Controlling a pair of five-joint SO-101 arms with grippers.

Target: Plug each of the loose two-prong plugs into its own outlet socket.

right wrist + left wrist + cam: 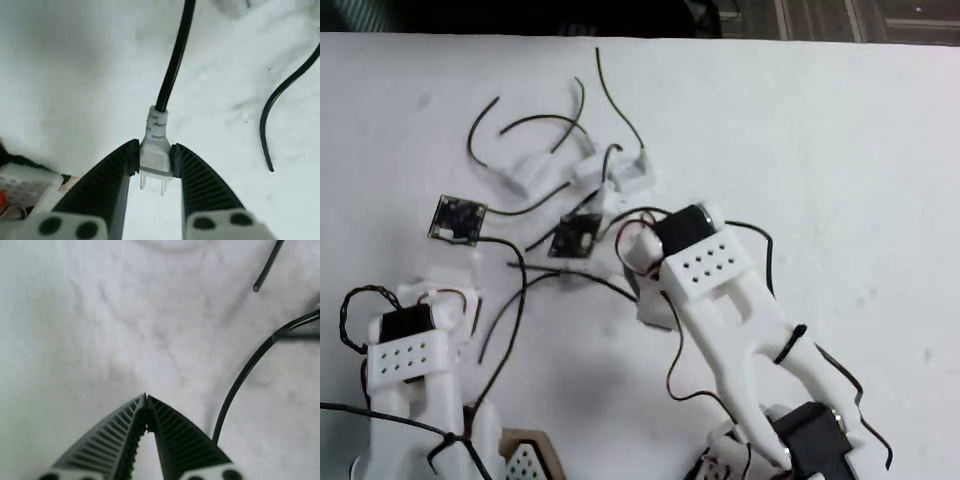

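My right gripper [155, 167] is shut on a white two-prong plug [155, 150]; its prongs point back at the wrist and its black cable [175, 60] runs away over the table. In the high view this gripper [646, 298] hangs mid-table, just right of a black wrist-camera board [576, 237]. A second camera board hangs further left. Several white outlet sockets with black cables lie behind the camera boards. My left gripper [146, 401] is shut on nothing, above bare table beside a black cable [239, 385]; its arm [410, 345] stands at the front left.
Black cables [515, 300] loop across the white table between the two arms and around the sockets. A loose cable end [256, 288] lies beyond the left gripper. A brown-edged part [525, 455] sits at the front edge. The table's right side [860, 150] is bare.
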